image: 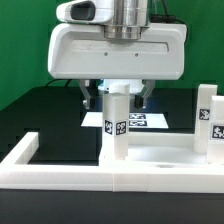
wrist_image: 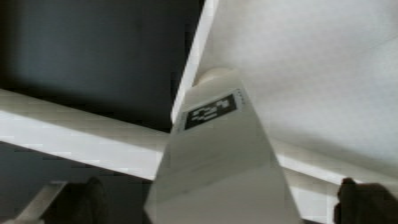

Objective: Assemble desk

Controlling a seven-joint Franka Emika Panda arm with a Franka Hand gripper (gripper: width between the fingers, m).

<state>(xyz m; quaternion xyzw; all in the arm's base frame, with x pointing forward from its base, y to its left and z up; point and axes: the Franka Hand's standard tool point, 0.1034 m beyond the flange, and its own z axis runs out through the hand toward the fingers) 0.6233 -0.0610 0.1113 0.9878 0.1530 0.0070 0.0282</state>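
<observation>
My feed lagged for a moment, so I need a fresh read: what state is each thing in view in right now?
claw: open, straddling the top of the middle leg, not visibly clamped.
middle leg: upright, tag facing the exterior camera.
second leg: upright at the exterior view's right, untouched.
tabletop panel: flat on the table, legs standing up from it.
marker board: flat on the table behind the legs.

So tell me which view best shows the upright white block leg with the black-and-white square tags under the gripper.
The exterior view: the white block leg stands whole and upright, tags facing the camera, below the open gripper. The wrist view shows only one side of it, down to its base, with one tag, close up and blurred.
</observation>
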